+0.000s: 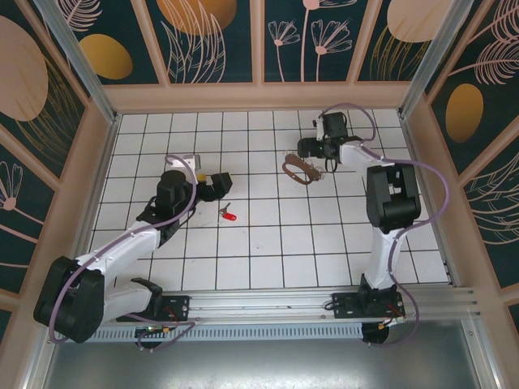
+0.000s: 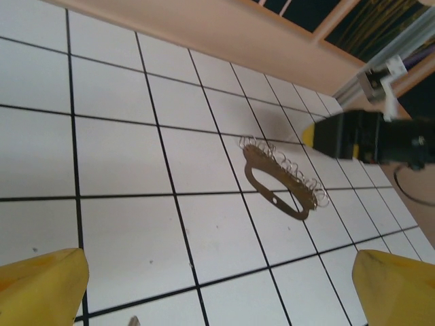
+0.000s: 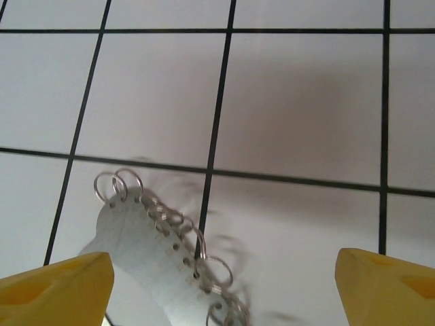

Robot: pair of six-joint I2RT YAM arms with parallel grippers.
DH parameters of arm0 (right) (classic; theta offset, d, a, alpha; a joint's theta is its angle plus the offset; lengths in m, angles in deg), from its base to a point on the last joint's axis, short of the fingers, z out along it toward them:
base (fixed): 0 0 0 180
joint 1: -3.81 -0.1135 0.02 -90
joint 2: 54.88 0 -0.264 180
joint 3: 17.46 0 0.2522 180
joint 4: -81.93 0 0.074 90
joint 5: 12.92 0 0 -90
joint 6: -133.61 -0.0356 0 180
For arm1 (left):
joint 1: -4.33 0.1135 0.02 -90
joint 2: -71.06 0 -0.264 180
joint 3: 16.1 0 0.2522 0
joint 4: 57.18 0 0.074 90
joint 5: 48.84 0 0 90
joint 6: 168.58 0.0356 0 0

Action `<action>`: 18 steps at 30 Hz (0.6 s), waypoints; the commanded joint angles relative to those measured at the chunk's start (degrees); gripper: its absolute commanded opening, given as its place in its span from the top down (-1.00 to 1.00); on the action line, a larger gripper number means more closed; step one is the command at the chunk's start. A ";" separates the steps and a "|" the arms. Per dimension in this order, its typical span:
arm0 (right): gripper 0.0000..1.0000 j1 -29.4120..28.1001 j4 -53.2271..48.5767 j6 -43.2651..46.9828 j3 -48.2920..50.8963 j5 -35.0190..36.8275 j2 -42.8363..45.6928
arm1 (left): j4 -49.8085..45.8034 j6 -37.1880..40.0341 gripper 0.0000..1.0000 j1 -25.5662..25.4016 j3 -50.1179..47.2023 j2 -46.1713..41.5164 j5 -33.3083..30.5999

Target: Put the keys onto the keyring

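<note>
Top external overview: you see both arms reaching over the white tiled table.
Key: it lies flat on a tile just beside the left gripper, on that gripper's near-right side. The red head points toward you and the thin blade toward the gripper. Nothing holds it.
Keyring: it lies flat on the tiles just in front of the right gripper, well apart from the key.
Left fingers: in your left wrist view the two yellow fingertips stand wide apart at the bottom corners, released, with bare tile between them. The keyring shows farther off as a brownish oval loop with a row of wire rings along one edge.
Right fingers: in your right wrist view the yellow fingertips are spread wide and grasp nothing. The keyring lies on the tile below them, toward the left tip, with its wire rings fanned along its edge.
Contact: neither right fingertip touches the keyring.
</note>
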 commanded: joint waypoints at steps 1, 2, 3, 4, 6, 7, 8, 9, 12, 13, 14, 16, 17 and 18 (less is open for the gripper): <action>-0.59 -0.56 -9.02 3.14 -6.24 -0.89 -3.59 | 2.66 -0.11 -0.98 -0.64 -1.03 0.03 1.93; -0.54 -0.89 -9.90 3.43 -7.34 -1.11 -4.56 | 2.63 0.29 -0.98 -0.66 -0.94 0.30 2.03; -0.48 -1.30 -10.55 3.66 -8.10 -1.28 -5.26 | 2.65 0.66 -0.97 -0.69 -0.85 0.42 2.33; -0.44 -1.71 -11.00 3.80 -8.55 -1.12 -5.81 | 2.74 0.85 -0.97 -0.72 -0.81 0.50 2.54; -0.37 -2.46 -11.75 3.93 -9.53 -0.90 -6.83 | 3.09 1.13 -0.98 -0.72 -0.88 0.51 3.17; -0.34 -2.75 -12.06 4.02 -10.00 -0.86 -7.33 | 3.15 1.13 -0.98 -0.73 -0.90 0.44 3.34; -0.30 -3.05 -12.32 4.03 -10.52 -0.74 -7.83 | 3.23 1.14 -0.97 -0.72 -0.99 0.29 3.56; -0.26 -3.33 -12.75 3.99 -11.10 -0.48 -8.33 | 3.39 1.13 -0.98 -0.73 -1.20 0.00 3.85; -0.19 -3.74 -13.80 4.03 -12.69 0.73 -9.86 | 3.66 1.04 -0.98 -0.71 -1.73 -0.84 4.07; -0.16 -3.73 -14.01 4.03 -13.00 1.02 -10.20 | 3.63 1.15 -0.97 -0.72 -1.90 -1.21 3.99; -0.13 -3.68 -14.22 4.01 -13.25 1.25 -10.45 | 3.45 1.22 -0.97 -0.73 -2.04 -1.66 3.82; -0.07 -3.70 -14.07 3.95 -13.13 1.47 -10.62 | 3.28 1.36 -0.97 -0.71 -2.43 -2.49 3.54; -0.04 -3.80 -13.76 3.94 -12.81 1.52 -10.53 | 3.28 1.39 -0.98 -0.71 -2.65 -2.81 3.42; -0.02 -3.76 -13.46 3.85 -12.53 1.65 -10.59 | 3.29 1.40 -0.97 -0.72 -2.81 -3.05 3.40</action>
